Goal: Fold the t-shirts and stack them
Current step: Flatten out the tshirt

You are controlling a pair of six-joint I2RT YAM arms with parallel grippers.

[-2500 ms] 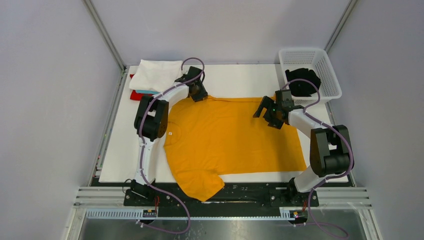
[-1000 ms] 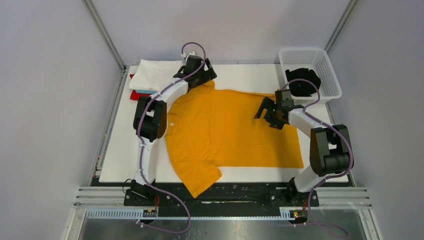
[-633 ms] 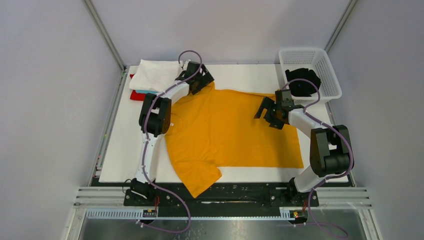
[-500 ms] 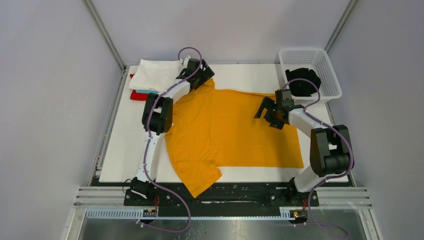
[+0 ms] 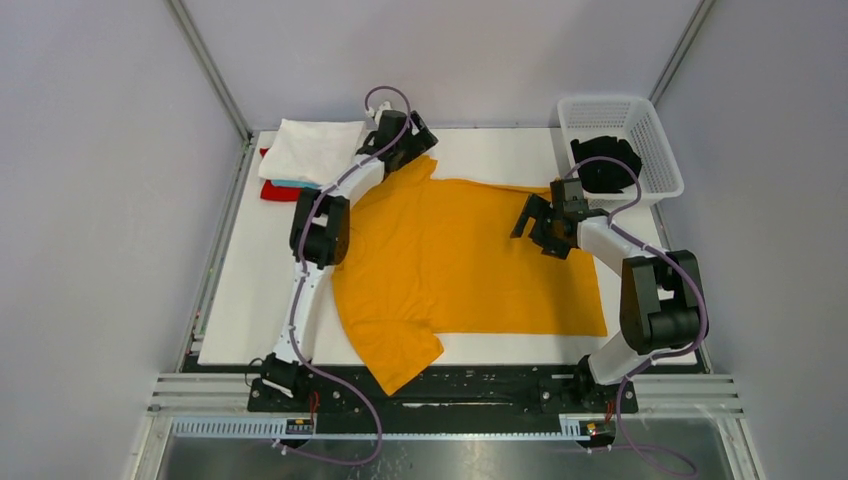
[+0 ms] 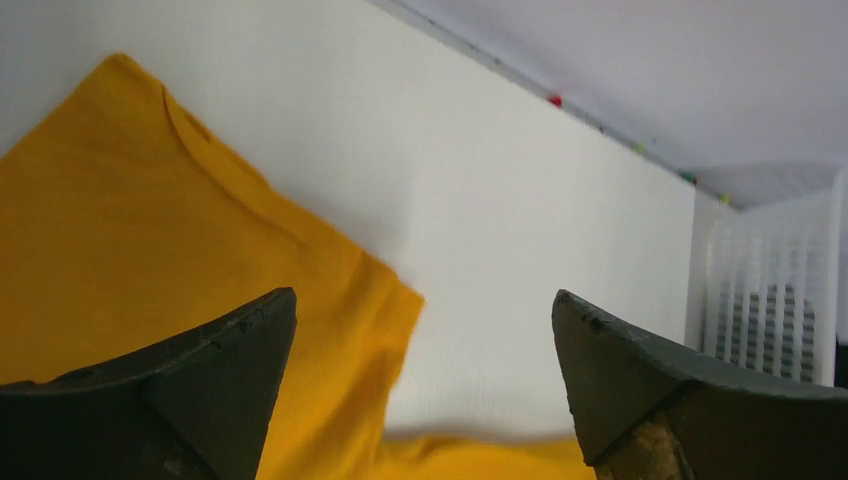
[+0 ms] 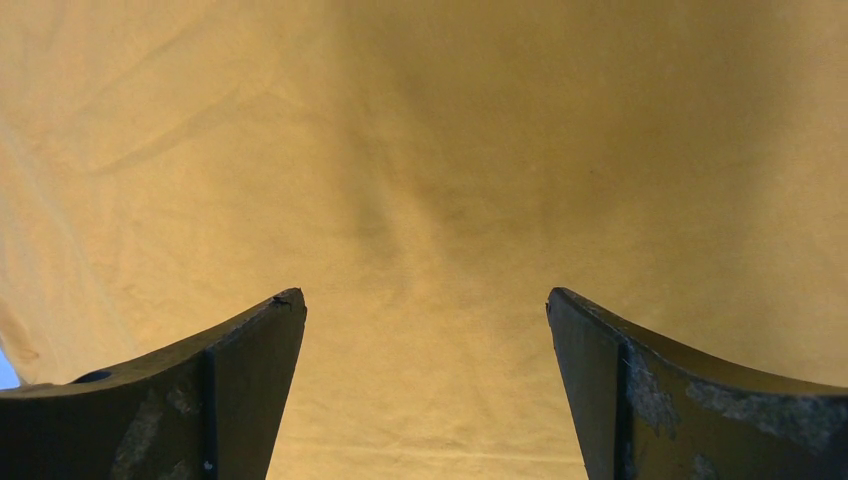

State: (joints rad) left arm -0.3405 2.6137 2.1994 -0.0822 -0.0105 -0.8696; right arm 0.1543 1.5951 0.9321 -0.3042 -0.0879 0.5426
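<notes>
— Left gripper (image 6: 423, 293)?
— Hung with fingers spread wide, clamped on nothing. Sat at the far left corner of the mustard-yellow soft cloth t-shirt (image 5: 470, 260), over the edge of its far sleeve (image 6: 150, 200). Showed yellow cloth under one finger, white tabletop (image 5: 480, 150) across most of the gap.
— Touching the sleeve?
— Could not tell from either view.
— Right gripper (image 7: 425, 292)?
— Likewise held wide apart, empty. Hovered over the garment's far right part, near the hem, with nothing but yellow cloth between and beyond the fingers. Could not tell whether the tips met fabric.
— And the garment itself?
— Lay spread flat across the middle of the table, collar to the left, hem to the right. Draped its near sleeve (image 5: 400, 365) past the table's near edge, toward the arm bases.
— Others?
— Piled folded at the far left corner, just beside the left gripper: white shirt (image 5: 315, 150) on top, light-blue sliver (image 5: 292, 184) under it, red shirt (image 5: 272, 191) at the bottom. Found a black shirt (image 5: 605, 165) bunched in the white plastic lattice basket (image 5: 640, 115) at the far right.
</notes>
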